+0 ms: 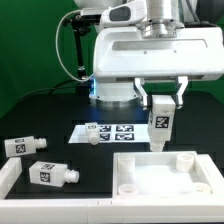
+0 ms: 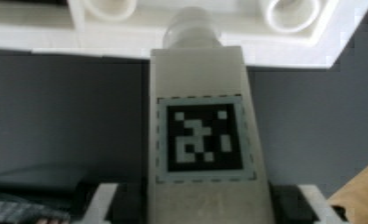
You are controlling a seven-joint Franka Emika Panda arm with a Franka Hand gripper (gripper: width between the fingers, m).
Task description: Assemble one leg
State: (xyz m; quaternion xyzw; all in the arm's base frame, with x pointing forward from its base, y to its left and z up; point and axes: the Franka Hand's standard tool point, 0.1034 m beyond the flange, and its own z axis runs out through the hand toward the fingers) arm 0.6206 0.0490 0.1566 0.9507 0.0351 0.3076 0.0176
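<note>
Under the pincer [image 1: 161, 108] the bench [image 1: 45, 118] carries the tabletop [image 1: 165, 180], its rim just below the held part. Pincer is clamped on one leg [image 1: 160, 124], upright, stub towards the tabletop. Spare legs [image 1: 52, 172] lie well aside. Stub sits between two holes [image 2: 289, 14]. Judgement: shift sideways over one hole, keep leg vertical, lower slowly, then screw in.

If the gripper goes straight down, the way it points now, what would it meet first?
Most likely the tabletop: the leg, held upright in the gripper, hangs stub-down near its edge and would touch there first. Depth is unclear, so it might miss slightly.
</note>
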